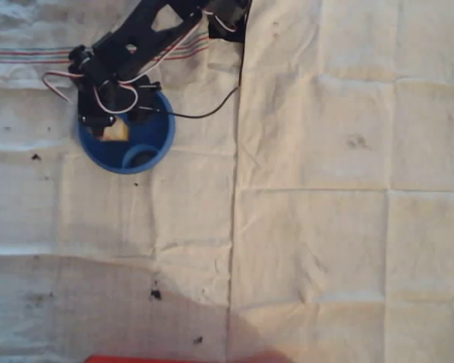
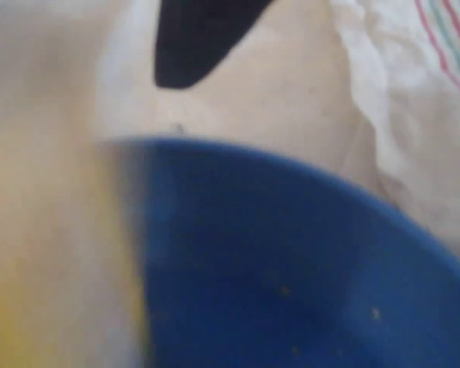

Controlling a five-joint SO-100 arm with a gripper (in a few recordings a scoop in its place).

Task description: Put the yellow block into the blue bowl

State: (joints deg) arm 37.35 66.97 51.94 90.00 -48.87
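Note:
The blue bowl sits at the upper left of the overhead view, with a ring-shaped mark inside near its lower rim. My black gripper hangs over the bowl's upper-left part, opening to let go of the yellow block, which shows pale between the fingers above the bowl's inside. In the wrist view the block is a blurred pale yellow mass at the left. The bowl lies right under it, and one black finger points down from the top.
A creased white cloth covers the table, with red and green stripes at the upper left. A black cable runs from the arm past the bowl's right side. A red edge shows at the bottom.

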